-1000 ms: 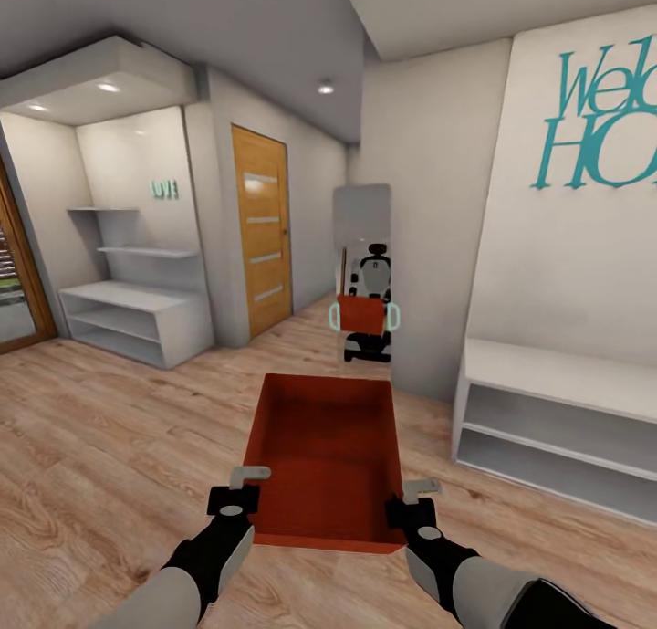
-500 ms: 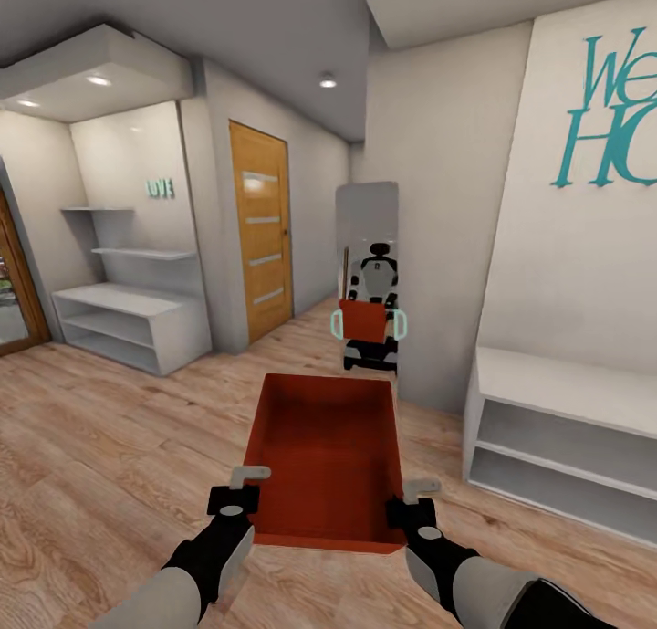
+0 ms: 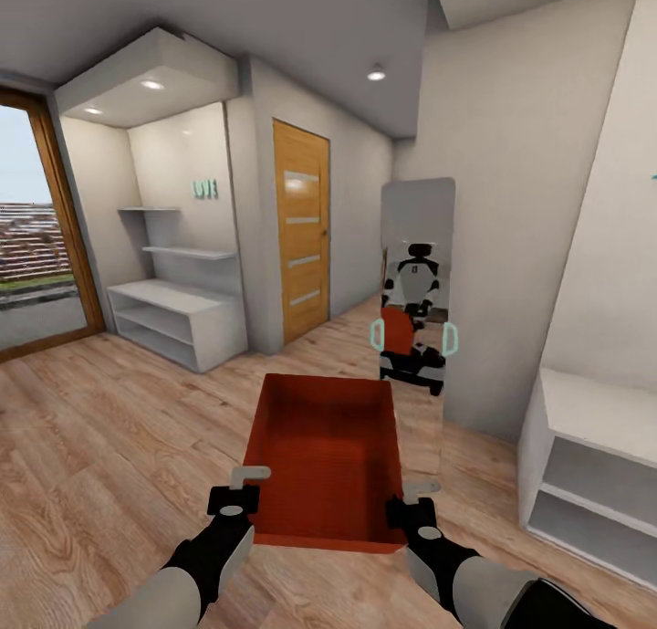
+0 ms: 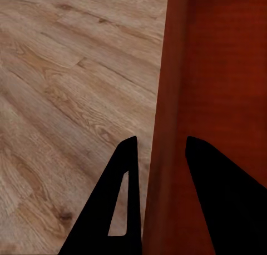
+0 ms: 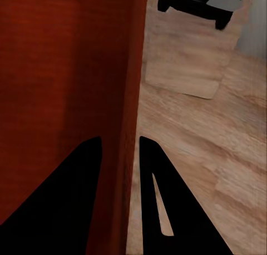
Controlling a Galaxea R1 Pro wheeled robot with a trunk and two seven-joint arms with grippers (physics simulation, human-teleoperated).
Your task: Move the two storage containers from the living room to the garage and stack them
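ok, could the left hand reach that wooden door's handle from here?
Probably not. The left hand is shut on the storage container wall, sharing the carry with the right hand, and the wooden door stands well down the hallway, beyond arm's reach.
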